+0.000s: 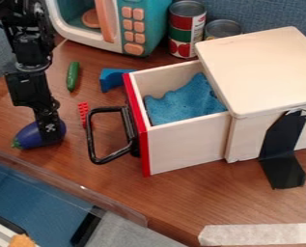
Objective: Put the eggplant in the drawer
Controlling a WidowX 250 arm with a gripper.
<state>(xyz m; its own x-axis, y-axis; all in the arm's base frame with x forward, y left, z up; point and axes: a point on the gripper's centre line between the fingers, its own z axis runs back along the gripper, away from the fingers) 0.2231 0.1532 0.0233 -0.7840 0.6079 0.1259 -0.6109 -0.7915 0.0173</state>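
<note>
Tabletop edge (71, 176) near the eggplant (28, 137)

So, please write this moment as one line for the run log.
gripper: down at eggplant | eggplant: outside drawer | drawer: pulled open, blue cloth inside | placing: not yet done

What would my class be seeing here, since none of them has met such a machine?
The black machine is a robot arm, coming in from the upper left and ending in a hand. The one picture comes from a camera looking down at a slant on a table. The hand is right at a purple eggplant; whether it grips it, I cannot tell. Near it lie a long green vegetable, a red brick and a blue block. To the right, a wooden box has its drawer open, with blue material inside. Behind are a toy microwave and two cans.
</note>
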